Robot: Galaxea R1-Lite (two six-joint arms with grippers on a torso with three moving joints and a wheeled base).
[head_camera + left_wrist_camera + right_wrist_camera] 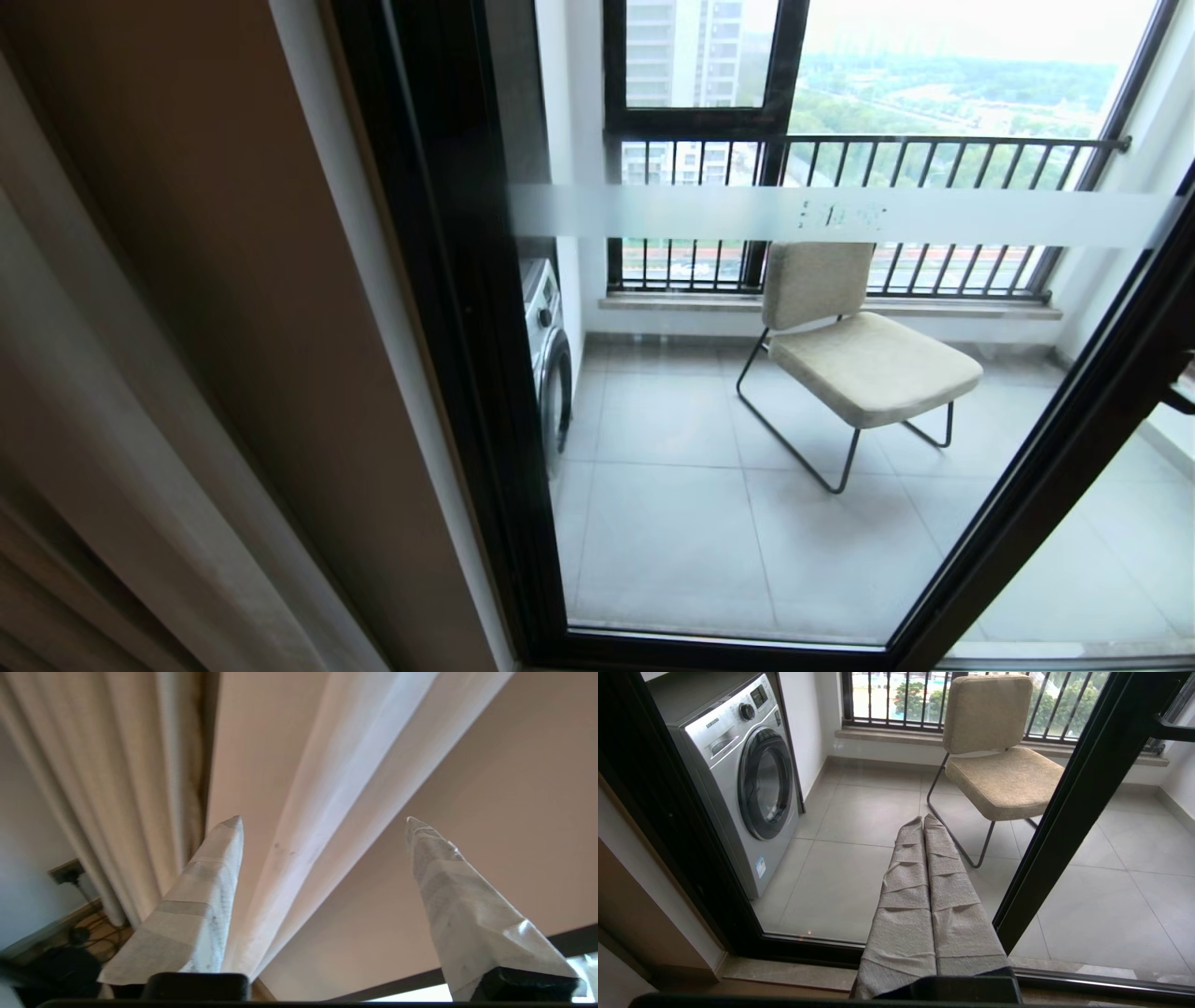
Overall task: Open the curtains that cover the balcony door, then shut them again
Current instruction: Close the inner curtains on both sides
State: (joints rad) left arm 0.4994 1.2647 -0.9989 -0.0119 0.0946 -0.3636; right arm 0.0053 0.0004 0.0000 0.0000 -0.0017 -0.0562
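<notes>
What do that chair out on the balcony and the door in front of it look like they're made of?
The chair: seat and back look like beige woven fabric, going by the nubbly matte surface, on a thin black frame, probably bent metal rod. The balcony door: clear glass, since the balcony shows straight through it, with a frosted band across it, set in a smooth black frame, likely painted metal.

A flat: washing machine (738, 779) and chair (859, 345) on balcony

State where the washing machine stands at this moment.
The washing machine stands on the balcony behind the balcony door, against the robot's-left wall; the beige chair is its nearest neighbour to the right.
</notes>
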